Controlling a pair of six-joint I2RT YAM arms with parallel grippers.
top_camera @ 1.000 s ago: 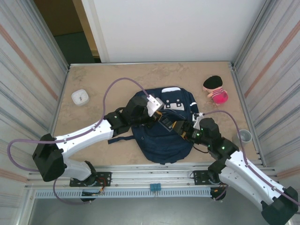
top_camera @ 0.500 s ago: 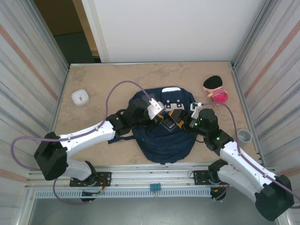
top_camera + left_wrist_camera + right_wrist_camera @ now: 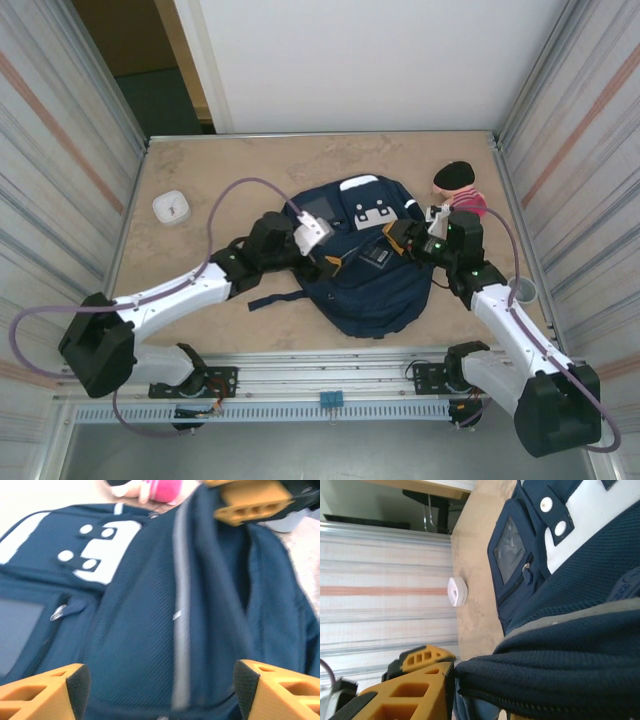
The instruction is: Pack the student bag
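**Overhead view, largest item first.** The table [image 3: 200, 165] carries everything you work with. The student bag [image 3: 370, 295], navy with white stripes and a white front patch, lies flat at mid-table beneath both of your pincers. Its square window pocket [image 3: 318, 208] sits just beyond the left pincer's wrist.

**Left pincer** [image 3: 335, 258]. It hangs over the bag's left half, pointing toward the right pincer. Its jaws are spread wide and hold nothing. In the left wrist view its two orange fingers [image 3: 45, 692] stand at the lower corners. Between them lies bag fabric, and a grey stripe [image 3: 181, 605] runs away from you. You cannot tell whether the fingers touch the cloth.

**Right pincer** [image 3: 396, 238]. It faces the left pincer from nearby, over the bag's right side, and its jaws are clamped on a raised fold of the bag. In the right wrist view that thick fold [image 3: 545, 675] presses against the inner face of one orange finger [image 3: 415, 697]. The fabric hides most of the other finger.

**Smaller items.**
- A pink plush doll [image 3: 458, 190] with a black cap stands near the right pincer, beyond it and to its right.
- A grey cup [image 3: 522, 291] stands beside the right forearm, behind that pincer.
- A small white container [image 3: 172, 207] rests well apart from the left pincer, off to its left.
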